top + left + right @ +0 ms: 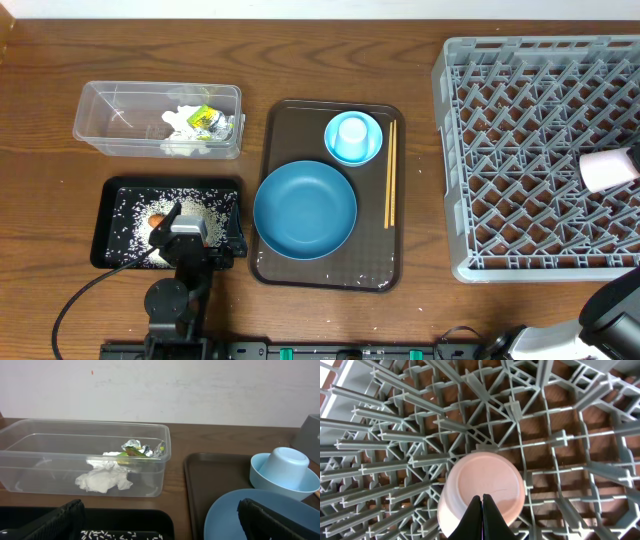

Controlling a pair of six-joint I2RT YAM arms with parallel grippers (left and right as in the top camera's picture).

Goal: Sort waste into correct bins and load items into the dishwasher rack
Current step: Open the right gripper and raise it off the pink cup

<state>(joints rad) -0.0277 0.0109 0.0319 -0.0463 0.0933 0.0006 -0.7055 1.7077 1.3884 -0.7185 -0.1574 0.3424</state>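
white cup (486, 476) just under rt tool (482, 500)

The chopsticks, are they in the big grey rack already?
No, the chopsticks lie on the brown tray beside the blue dish, outside the rack.

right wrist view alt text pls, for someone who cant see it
A small white cup sits among the upright pegs of a grey dishwasher rack, its round base facing the camera. The right gripper, fingers shut together and holding nothing, pokes up in front of the cup's lower edge.
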